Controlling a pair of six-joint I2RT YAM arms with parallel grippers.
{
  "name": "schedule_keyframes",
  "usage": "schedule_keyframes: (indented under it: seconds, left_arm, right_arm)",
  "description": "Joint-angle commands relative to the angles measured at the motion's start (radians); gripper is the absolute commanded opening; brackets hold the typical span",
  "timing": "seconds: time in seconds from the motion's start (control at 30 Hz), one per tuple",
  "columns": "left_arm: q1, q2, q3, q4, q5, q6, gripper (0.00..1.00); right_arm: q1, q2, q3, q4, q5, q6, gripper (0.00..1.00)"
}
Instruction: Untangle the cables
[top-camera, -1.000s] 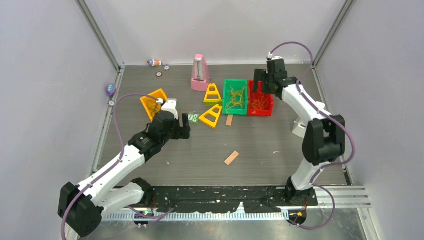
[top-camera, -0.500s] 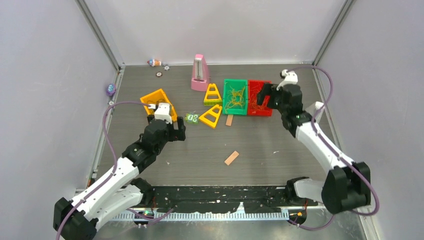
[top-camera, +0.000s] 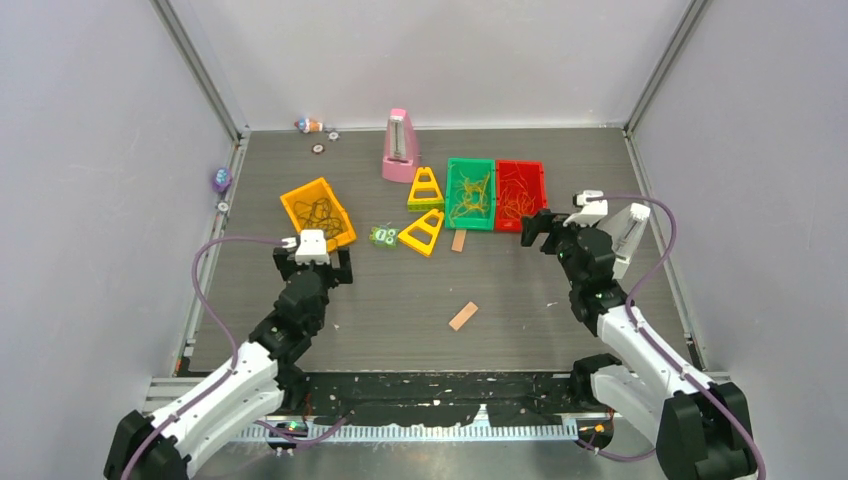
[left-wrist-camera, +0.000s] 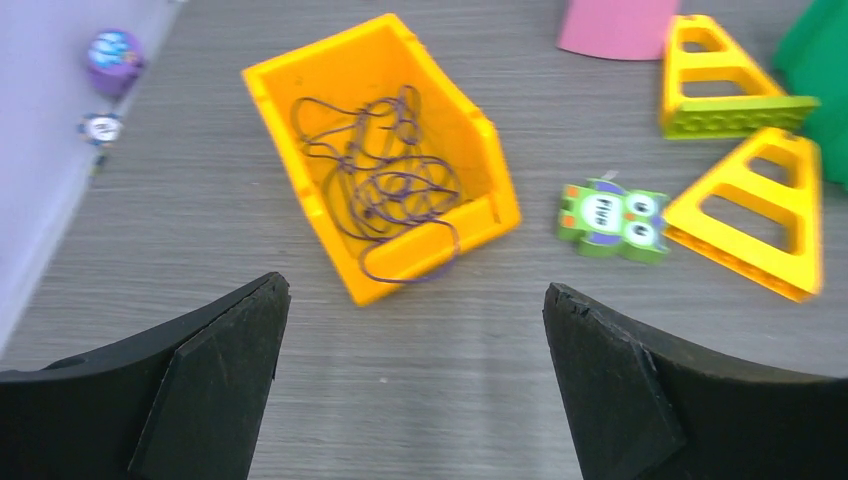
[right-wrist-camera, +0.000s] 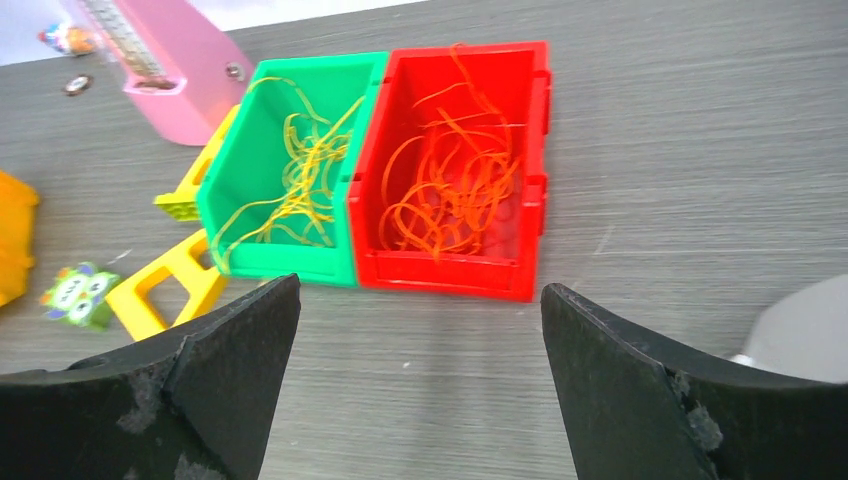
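Lying left of centre, the green owl block (left-wrist-camera: 612, 217) shows blurred letters, perhaps "FUN"; left gripper (left-wrist-camera: 412, 292) and right gripper (right-wrist-camera: 419, 290) gape empty.

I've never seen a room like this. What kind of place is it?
Probably a robot lab test booth: plain walls, a left arm and right arm bolted to a table, cables sorted into bins.

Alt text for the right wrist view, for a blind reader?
A red bin of orange-red cables and an adjoining green bin of yellow cables sit on a grey table, framed by the black fingers of the open right gripper. A pink object, yellow frames and an owl toy lie left.
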Motion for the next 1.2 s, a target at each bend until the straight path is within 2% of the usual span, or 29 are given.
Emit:
schedule_keyframes:
  seconds: [0.0,0.13,0.2,0.27,0.37,0.43,0.53,0.6,0.7,0.83,1.17]
  left_arm:
    - [0.022,0.076,-0.025,0.260,-0.203,0.125,1.00]
    - [0.133,0.128,-0.033,0.366,-0.117,0.154,1.00]
    - [0.204,0.160,-0.031,0.378,-0.008,0.154,1.00]
    - [0.240,0.222,-0.042,0.435,0.024,0.172,1.00]
    - [0.282,0.353,-0.089,0.618,0.066,0.175,1.00]
    - [0.289,0.373,-0.076,0.602,0.066,0.182,0.99]
    - [0.316,0.405,-0.089,0.688,0.094,0.205,1.00]
    - [0.318,0.425,-0.050,0.628,0.116,0.215,0.99]
    - [0.317,0.465,0.002,0.577,0.126,0.229,0.99]
    - [0.319,0.453,-0.016,0.597,0.107,0.220,0.99]
    - [0.320,0.501,0.016,0.608,0.076,0.256,0.98]
  right_arm:
    - [0.005,0.005,-0.052,0.176,0.139,-0.125,0.95]
    - [-0.015,0.085,-0.095,0.336,0.220,-0.172,0.95]
    - [-0.052,0.115,-0.145,0.502,0.218,-0.180,0.95]
    - [-0.095,0.142,-0.171,0.568,0.169,-0.181,0.95]
    - [-0.127,0.166,-0.120,0.489,0.088,-0.208,0.97]
    - [-0.135,0.174,-0.127,0.505,0.085,-0.206,0.99]
    - [-0.138,0.139,-0.174,0.559,0.120,-0.215,0.97]
    - [-0.138,0.125,-0.181,0.540,0.171,-0.215,0.96]
    - [-0.142,0.128,-0.201,0.603,0.206,-0.221,0.96]
    - [-0.147,0.142,-0.233,0.676,0.219,-0.262,0.96]
    - [-0.156,0.152,-0.198,0.611,0.218,-0.261,0.95]
